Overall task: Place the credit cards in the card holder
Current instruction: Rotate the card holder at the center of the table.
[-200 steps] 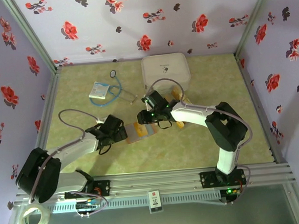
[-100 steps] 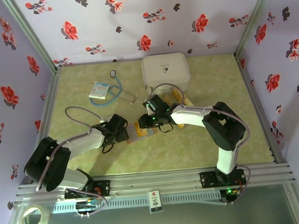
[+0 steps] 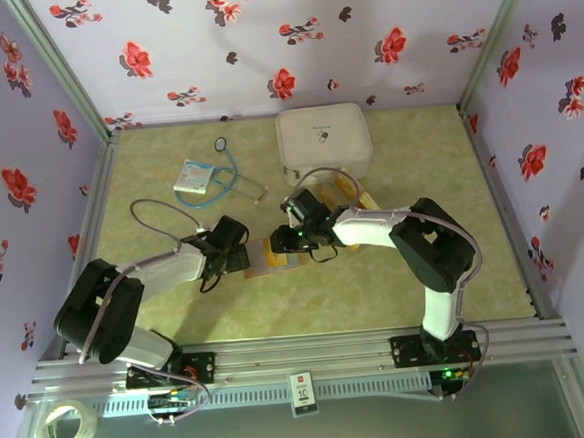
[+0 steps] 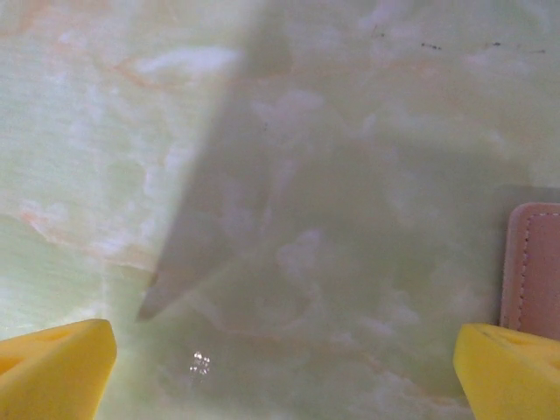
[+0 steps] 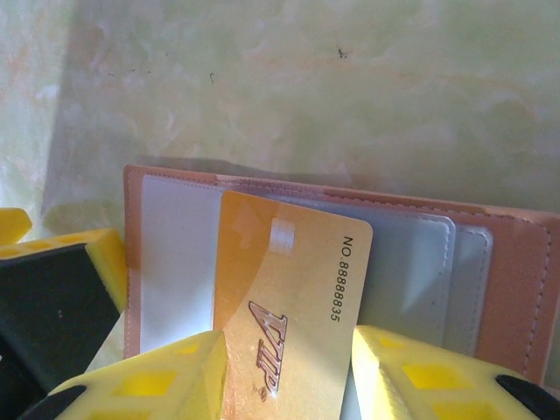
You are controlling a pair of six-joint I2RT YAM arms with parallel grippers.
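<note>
The card holder (image 5: 516, 289) lies open on the table, reddish-brown with greyish pockets, and is seen from above as card holder (image 3: 278, 259). My right gripper (image 5: 289, 346) is part open, holding a golden credit card (image 5: 293, 280) marked VIP, whose front edge lies over the left inner pocket. From above, the right gripper (image 3: 292, 241) sits over the holder's right half. My left gripper (image 4: 284, 376) is wide open, low over bare table, with the holder's edge (image 4: 534, 262) just beyond its right fingertip. In the top view the left gripper (image 3: 236, 253) is at the holder's left side. More credit cards (image 3: 349, 188) lie by the white case.
A large white rounded case (image 3: 324, 142) stands at the back centre. A white-blue packet (image 3: 193, 176) and a blue-tubed stethoscope (image 3: 230, 168) lie at the back left. Flowered walls enclose the table on three sides. A tape roll (image 3: 64, 428) sits off the near-left corner.
My right gripper has come down and toward the near side with the card, onto the open holder. The left gripper is still at the holder's left edge.
</note>
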